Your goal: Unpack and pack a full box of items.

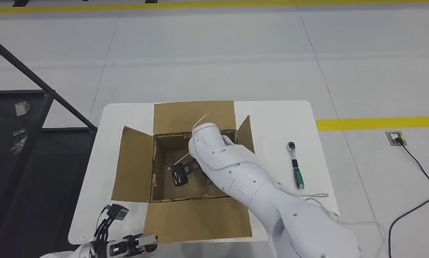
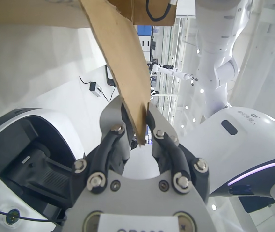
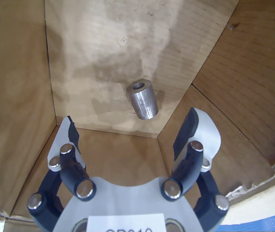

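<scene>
Right gripper, spread wide and empty, hangs inside the box just short of the steel sleeve on its floor. It should descend centred, fingers straddling the round flank, then close. Left gripper, at the box's 7 o'clock, pinches the near flap. A ratchet lies at 3 o'clock.

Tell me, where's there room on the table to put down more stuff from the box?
Best spot: the bare table between the box and the green-handled wrench. A thinner strip runs beyond the wrench to the table edge. Crowded: inside the box, where the right claw hangs open over a metal cylinder.
</scene>
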Controlling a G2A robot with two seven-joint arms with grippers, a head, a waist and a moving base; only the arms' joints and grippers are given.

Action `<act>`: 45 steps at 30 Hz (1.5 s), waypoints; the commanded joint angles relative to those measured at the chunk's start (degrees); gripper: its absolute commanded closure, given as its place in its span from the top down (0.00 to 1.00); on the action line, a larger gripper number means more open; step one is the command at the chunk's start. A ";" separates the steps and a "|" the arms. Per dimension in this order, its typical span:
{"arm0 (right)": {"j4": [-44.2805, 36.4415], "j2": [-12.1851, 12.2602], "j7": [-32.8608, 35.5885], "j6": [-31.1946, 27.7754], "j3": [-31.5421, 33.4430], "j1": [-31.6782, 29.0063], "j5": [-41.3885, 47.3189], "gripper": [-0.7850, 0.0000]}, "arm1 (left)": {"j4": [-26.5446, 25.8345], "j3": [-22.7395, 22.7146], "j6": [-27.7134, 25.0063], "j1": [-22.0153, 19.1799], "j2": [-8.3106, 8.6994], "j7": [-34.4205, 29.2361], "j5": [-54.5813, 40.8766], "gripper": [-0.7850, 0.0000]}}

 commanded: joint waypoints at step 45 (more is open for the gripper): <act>6.88 -3.83 -6.93 0.55 1.04 0.14 -3.37 1.00 | 4.16 2.04 -1.08 -1.48 7.32 1.08 -2.73 0.10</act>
